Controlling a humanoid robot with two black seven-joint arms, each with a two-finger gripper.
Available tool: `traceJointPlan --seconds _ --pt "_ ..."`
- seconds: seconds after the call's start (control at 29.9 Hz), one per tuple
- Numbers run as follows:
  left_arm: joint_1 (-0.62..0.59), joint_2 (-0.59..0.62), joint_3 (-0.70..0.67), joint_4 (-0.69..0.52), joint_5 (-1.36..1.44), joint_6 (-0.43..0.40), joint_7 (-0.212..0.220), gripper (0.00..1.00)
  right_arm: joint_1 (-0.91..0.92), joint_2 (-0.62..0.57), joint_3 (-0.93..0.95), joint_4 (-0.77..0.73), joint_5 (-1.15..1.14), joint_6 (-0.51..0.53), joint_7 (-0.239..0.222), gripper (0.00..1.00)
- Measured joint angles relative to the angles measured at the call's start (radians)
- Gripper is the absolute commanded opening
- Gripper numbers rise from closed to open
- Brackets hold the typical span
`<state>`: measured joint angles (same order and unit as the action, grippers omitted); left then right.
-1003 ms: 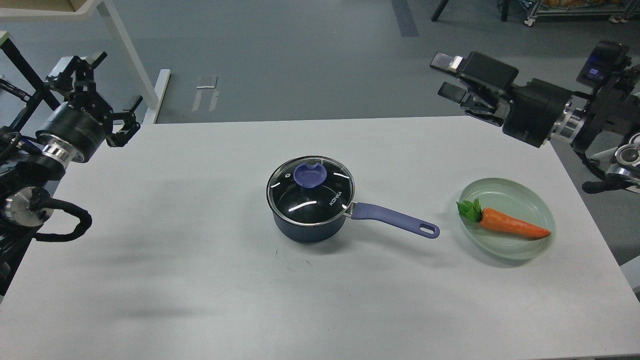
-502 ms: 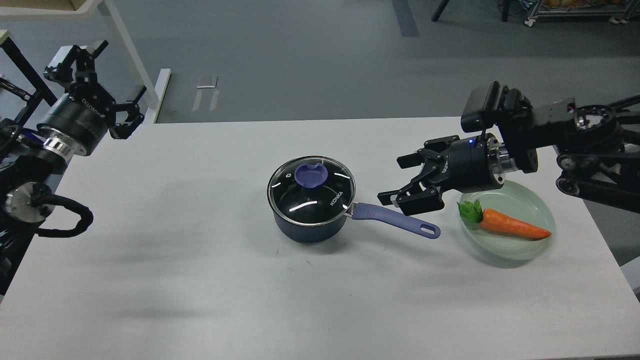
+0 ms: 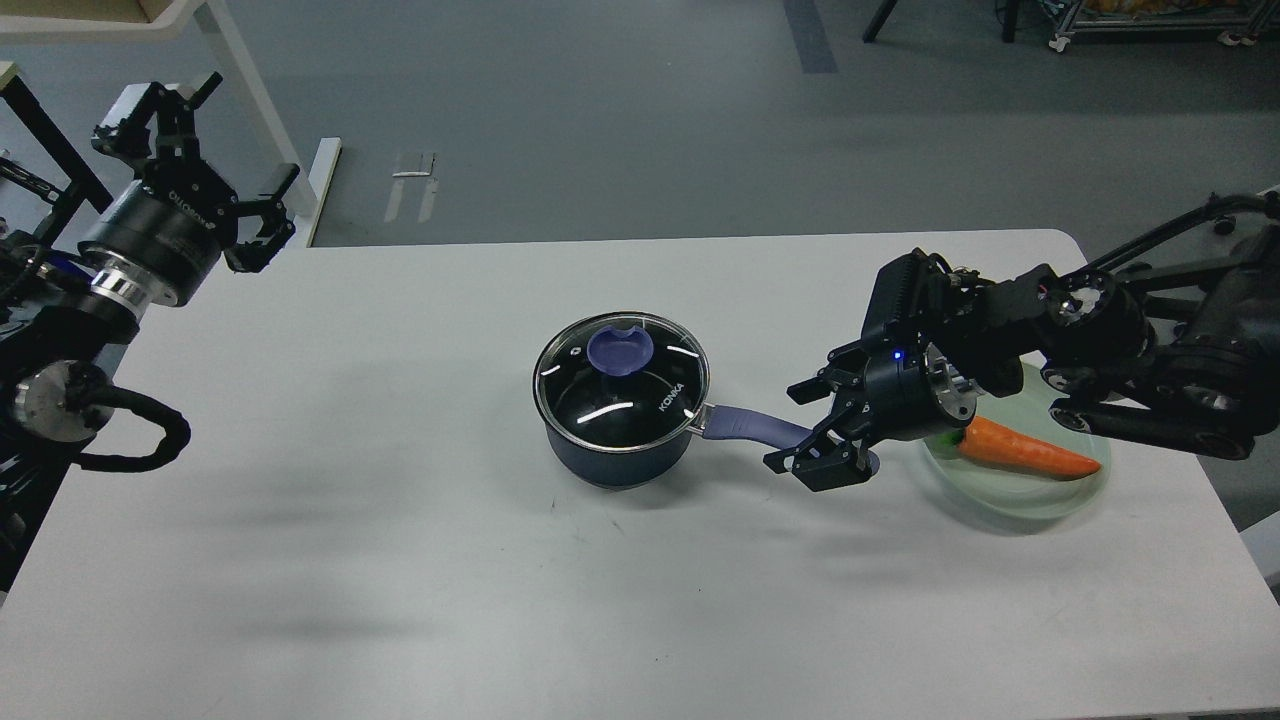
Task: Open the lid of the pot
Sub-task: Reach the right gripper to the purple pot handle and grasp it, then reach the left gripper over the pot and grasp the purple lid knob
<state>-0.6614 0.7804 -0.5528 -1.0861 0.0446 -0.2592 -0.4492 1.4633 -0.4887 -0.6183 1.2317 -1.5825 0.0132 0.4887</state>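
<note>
A dark blue saucepan (image 3: 620, 440) sits at the middle of the white desk (image 3: 400, 560), its round glass lid (image 3: 621, 381) with a purple knob (image 3: 620, 350) in place on the rim. The pan's purple handle (image 3: 745, 428) points right. The right end effector (image 3: 818, 427) has its fingers spread apart around the handle's far end, one finger on the far side and one on the near side. Just right of it, a pale green plate (image 3: 1040, 500) holds an orange toy carrot (image 3: 1025, 452). The left end effector (image 3: 195, 160) hangs at the far left desk edge, fingers spread and holding nothing.
</note>
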Motion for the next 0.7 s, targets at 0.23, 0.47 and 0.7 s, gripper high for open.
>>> traceJointPlan --seconds 0.23,0.47,0.7 --pt "0.000 -0.003 -0.001 -0.003 0.000 -0.001 0.000 0.99 -0.025 0.010 -0.006 -0.024 0.004 -0.013 0.000 0.46" --pt "0.000 -0.003 -0.001 -0.015 0.000 0.000 0.000 0.99 -0.036 0.013 -0.007 -0.025 0.005 -0.031 0.000 0.30" --pt "0.000 -0.001 0.001 -0.016 0.002 0.002 0.000 0.99 -0.046 0.012 -0.008 -0.029 0.007 -0.035 0.000 0.27"
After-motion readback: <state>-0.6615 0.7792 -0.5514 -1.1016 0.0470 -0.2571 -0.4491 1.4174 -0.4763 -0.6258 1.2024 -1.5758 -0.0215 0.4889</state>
